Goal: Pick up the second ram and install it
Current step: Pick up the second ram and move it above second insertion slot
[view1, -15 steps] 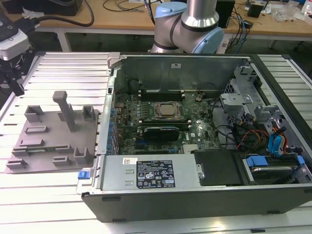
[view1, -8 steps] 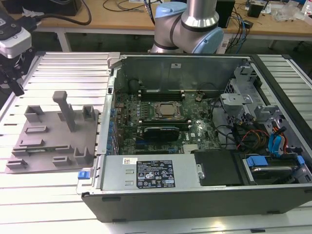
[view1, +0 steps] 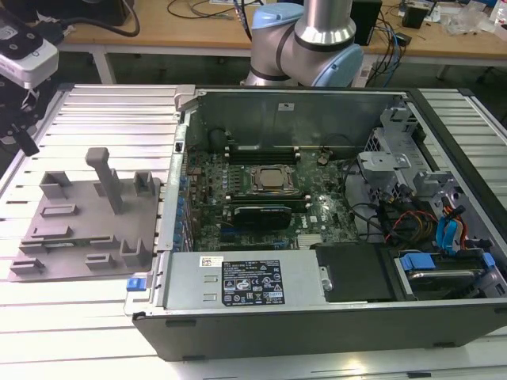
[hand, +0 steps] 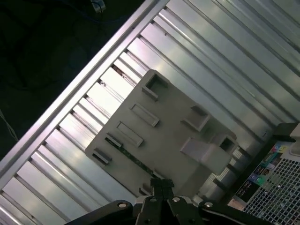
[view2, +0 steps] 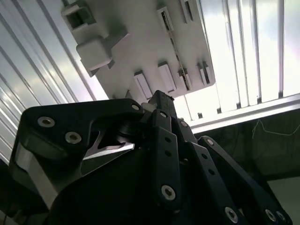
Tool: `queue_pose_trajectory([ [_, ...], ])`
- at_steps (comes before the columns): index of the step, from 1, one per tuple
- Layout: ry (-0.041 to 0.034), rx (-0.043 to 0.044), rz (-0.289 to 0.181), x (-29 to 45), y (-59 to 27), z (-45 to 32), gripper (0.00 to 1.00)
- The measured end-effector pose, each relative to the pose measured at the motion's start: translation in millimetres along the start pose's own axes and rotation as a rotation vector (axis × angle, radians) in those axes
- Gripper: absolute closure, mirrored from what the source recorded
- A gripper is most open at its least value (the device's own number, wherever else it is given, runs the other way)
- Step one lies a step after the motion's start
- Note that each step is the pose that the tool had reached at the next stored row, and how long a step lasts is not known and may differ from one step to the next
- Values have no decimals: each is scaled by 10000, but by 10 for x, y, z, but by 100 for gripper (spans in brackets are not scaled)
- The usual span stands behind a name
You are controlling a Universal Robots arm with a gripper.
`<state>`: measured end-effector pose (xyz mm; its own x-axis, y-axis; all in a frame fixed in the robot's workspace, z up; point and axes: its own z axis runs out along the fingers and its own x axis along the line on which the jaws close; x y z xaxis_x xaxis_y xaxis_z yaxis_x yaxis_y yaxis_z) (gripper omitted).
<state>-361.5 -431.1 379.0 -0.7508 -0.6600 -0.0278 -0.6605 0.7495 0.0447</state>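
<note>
The second ram (hand: 131, 157) is a thin green stick standing on edge in a slot of the grey tray (hand: 164, 136). The second wrist view shows the same ram (view2: 176, 54) as a narrow dark line. In the exterior view the grey tray (view1: 79, 229) lies on the slatted table at the left of the open computer case (view1: 317, 317). My gripper (view1: 26, 141) hangs above the table beyond the tray's far left corner, well apart from the ram. The fingertips (hand: 161, 183) are together and hold nothing. The gripper (view2: 161, 99) looks the same in the second wrist view.
The motherboard (view1: 261, 214) lies inside the case, with the CPU socket (view1: 272, 180) between rows of long memory slots. Cables and drive bays fill the case at the exterior view's right. A tall peg (view1: 107, 178) rises from the tray. The table edge (hand: 84, 79) runs behind the tray.
</note>
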Motion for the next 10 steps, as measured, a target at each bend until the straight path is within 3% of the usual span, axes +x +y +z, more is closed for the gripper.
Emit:
queue_pose_trajectory([
  [10,79,-49,-1767,0,0,0,92],
])
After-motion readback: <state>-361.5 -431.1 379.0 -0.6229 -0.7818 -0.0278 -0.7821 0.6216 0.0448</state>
